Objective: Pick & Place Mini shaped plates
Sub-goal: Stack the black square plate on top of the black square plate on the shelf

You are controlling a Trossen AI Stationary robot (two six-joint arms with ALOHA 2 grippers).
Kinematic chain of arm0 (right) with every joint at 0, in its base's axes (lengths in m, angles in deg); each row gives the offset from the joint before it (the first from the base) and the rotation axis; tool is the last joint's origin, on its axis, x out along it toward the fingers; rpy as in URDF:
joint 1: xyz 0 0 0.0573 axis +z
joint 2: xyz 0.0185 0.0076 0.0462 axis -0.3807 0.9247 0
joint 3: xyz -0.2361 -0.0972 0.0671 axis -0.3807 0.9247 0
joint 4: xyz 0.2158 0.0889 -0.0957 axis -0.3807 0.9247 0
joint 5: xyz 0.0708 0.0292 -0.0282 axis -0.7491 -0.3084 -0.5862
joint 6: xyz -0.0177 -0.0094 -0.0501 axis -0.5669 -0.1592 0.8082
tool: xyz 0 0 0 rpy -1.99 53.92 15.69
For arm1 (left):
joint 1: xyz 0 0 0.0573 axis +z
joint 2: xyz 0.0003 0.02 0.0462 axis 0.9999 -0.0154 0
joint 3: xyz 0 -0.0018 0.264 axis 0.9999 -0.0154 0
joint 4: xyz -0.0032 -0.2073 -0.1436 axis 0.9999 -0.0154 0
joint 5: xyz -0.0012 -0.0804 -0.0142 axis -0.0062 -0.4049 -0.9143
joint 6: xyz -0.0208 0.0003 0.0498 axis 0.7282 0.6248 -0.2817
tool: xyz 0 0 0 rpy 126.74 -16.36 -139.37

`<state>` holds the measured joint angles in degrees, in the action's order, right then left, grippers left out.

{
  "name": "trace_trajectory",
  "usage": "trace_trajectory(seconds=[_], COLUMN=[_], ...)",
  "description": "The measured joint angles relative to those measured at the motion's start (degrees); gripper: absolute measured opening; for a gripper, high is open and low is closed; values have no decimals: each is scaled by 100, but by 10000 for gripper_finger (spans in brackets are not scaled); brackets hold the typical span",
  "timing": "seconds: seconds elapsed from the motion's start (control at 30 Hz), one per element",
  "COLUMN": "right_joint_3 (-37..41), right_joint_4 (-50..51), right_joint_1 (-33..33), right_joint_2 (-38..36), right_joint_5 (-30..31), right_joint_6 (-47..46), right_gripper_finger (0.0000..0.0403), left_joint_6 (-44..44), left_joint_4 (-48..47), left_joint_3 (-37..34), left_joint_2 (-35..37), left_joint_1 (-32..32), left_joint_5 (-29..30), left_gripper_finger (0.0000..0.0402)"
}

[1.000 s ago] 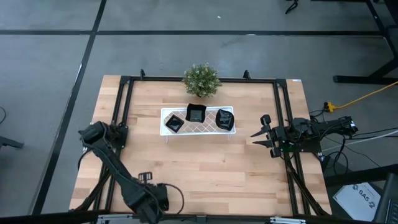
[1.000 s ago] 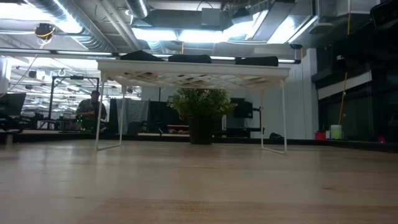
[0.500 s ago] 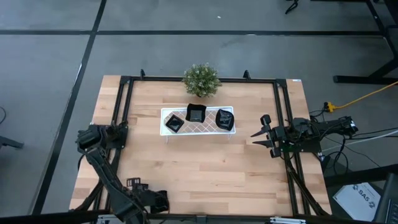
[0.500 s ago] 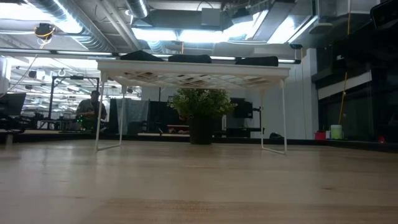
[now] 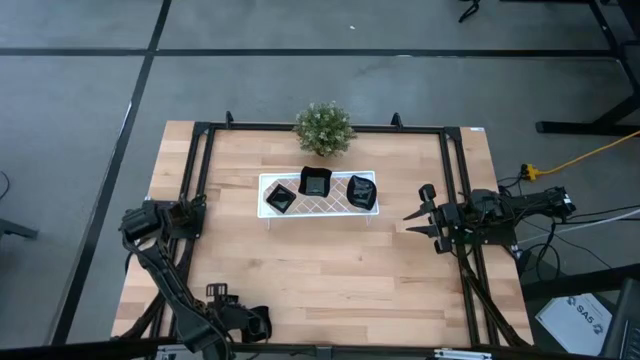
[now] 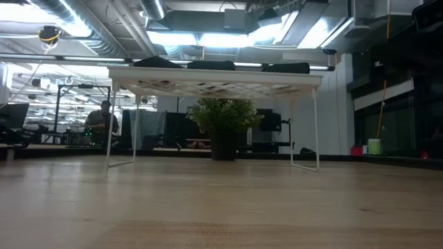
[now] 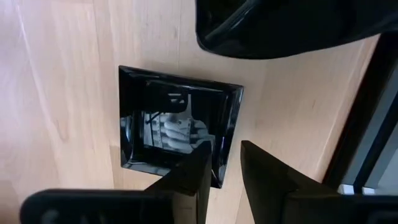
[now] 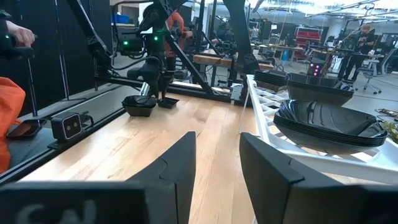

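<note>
A square black glossy mini plate lies flat on the wood near the table's near left corner. A second, rounded black dish sits beside it. My left gripper points down over the square plate with a narrow gap, one finger over the plate's inside and one outside its edge. It also shows in the high view. Three stacks of plates rest on the white tray. My right gripper waits open and empty at the table's right side. My left gripper's fingers stand astride the square plate's edge near one corner, coming from above and pointing down. The plate lies flat on the table. I cannot tell whether the fingers touch the edge.
The white tray stands on thin legs at the table's far middle, with a green potted plant behind it. Black frame rails run along the left and right sides. Bare wood lies between the tray and the near edge. A person sits far behind.
My left gripper has gone toward the table's left and near edges and has come to a stand over the plates at the near left corner. In the last half second it has hardly moved. The right arm and the tray's plates have kept still.
</note>
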<state>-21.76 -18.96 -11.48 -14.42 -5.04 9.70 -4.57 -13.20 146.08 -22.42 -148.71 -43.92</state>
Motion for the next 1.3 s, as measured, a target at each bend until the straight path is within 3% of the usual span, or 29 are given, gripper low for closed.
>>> trace_trajectory(seconds=[0.83,1.17,1.3], right_joint_3=[0,1,1], right_joint_4=[1,2,0], right_joint_1=[-1,-2,-1], right_joint_2=[-1,-2,-2], right_joint_5=[0,0,0], right_joint_6=[1,-1,0], right_gripper_finger=[124,124,124], left_joint_6=[-105,25,139], left_joint_4=[169,83,80], left_joint_3=[-37,-37,-37], left_joint_2=[-144,-140,-140], left_joint_1=[0,0,4], left_joint_5=[344,364,366], left_gripper_finger=[80,9,6])
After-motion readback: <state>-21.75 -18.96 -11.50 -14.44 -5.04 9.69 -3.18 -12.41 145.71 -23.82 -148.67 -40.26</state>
